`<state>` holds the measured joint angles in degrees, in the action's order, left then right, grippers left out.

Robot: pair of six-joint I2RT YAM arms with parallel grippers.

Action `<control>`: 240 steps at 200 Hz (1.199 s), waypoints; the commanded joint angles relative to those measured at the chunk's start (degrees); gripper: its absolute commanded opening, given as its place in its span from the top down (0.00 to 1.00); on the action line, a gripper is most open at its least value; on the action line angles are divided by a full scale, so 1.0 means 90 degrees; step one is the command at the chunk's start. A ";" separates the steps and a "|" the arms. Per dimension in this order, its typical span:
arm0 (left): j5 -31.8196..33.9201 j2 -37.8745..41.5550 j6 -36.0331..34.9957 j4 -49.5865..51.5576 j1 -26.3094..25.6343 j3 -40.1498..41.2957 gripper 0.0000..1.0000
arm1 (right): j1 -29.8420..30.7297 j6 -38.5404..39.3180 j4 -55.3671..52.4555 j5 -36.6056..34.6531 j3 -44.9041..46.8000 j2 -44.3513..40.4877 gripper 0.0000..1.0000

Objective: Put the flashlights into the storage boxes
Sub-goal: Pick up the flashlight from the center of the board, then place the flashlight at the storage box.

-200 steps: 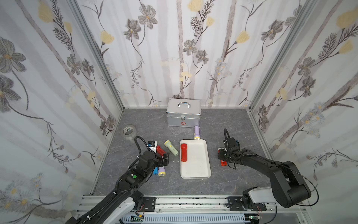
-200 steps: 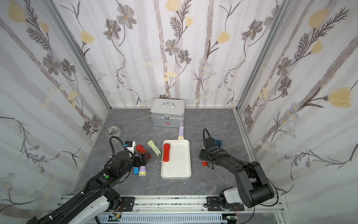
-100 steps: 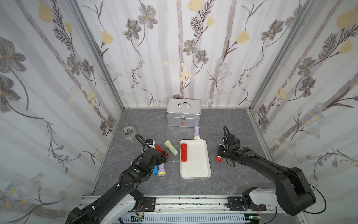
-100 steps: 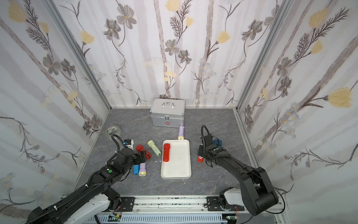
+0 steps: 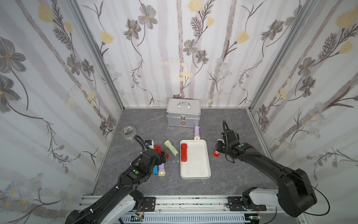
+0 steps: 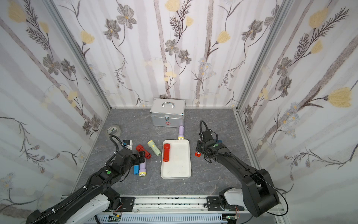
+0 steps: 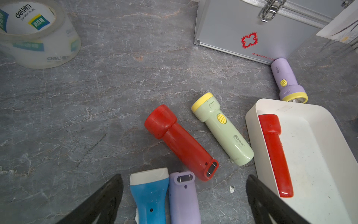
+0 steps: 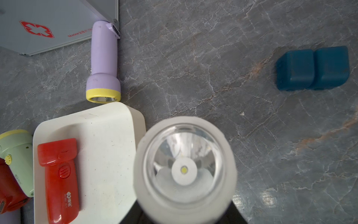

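**Desk** (image 5: 232, 174): grey, marbled, walled on three sides by flowered panels, with a rail along the front edge. The widest bare room lies on the tray's right-arm side and in front of the tray.

**Silver first-aid case** (image 5: 183, 114): behind the tray, near the back wall, lid down.

**White tray** (image 5: 194, 177): mid-desk, long side running front to back, floor mostly bare. The tray red flashlight (image 5: 183, 152) lies along the tray's left-arm wall, head toward the case.

**Left claw** (image 7: 184, 176): jaws wide apart, holding nothing. One finger stands on each side of the blue flashlight (image 7: 150, 195) and the near lilac flashlight (image 7: 184, 197). These two lie side by side on the tray's left-arm side.

**Right claw** (image 5: 218, 149): just off the tray's right-arm rim, clamped tight on the held red flashlight (image 5: 216, 153), lens up toward the wrist camera. Cannot tell whether its tail touches the desk.

**Tape roll** (image 5: 128, 131): far out on the tray's left-arm side, near the side wall.

**Other flashlights:**
- The pale green flashlight (image 5: 171, 148) lies slanted just beside the tray's left-arm wall.
- The loose red flashlight (image 7: 182, 143) lies slanted just beyond the green one.
- The far lilac flashlight (image 5: 196, 132) has its tail at the case and its yellow head at the tray's back rim.

**Dark blue blocks** (image 8: 311, 67): two, touching each other, well apart from the tray on its right-arm side.
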<state>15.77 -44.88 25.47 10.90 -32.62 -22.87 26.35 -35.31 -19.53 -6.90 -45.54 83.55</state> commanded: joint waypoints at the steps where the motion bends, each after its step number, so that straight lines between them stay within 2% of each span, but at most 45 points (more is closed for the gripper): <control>1: 0.0104 0.0007 0.0043 -0.0068 0.0013 0.0007 0.00 | 0.0101 -0.0086 0.0144 0.0086 -0.0254 -0.0054 0.62; 56: 0.0132 -0.0031 0.0052 -0.0099 0.0012 0.0002 0.00 | 0.0589 -0.0029 -0.0204 0.0178 -0.1019 -0.0244 0.61; 90: 0.0097 -0.0174 0.0162 -0.0015 0.0243 -0.0063 0.00 | 0.1149 -0.0048 0.0020 0.0479 -0.1426 0.0560 0.61; 129: -0.0353 -0.1031 0.0529 0.0276 0.1188 -0.0458 0.00 | 0.1692 -0.0013 0.0168 0.0895 -0.2080 0.1968 0.60; 154: 0.0022 -0.1635 0.0835 0.0845 0.1524 -0.0867 0.00 | 0.1832 0.0050 0.0198 0.1122 -0.2364 0.2673 0.60; 197: -0.0128 -0.2054 0.0705 0.0874 0.1564 -0.0959 0.00 | 0.1904 0.0063 0.0189 0.1384 -0.2543 0.3237 0.60; 240: -0.0316 -0.1587 0.0653 0.0581 0.1568 -0.0673 0.00 | 0.1945 -0.0097 0.0157 0.1365 -0.2498 0.3378 0.59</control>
<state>13.39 -61.21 30.85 17.74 -18.63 -30.00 43.66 -34.94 -19.33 4.91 -67.94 113.51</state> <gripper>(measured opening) 0.997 0.410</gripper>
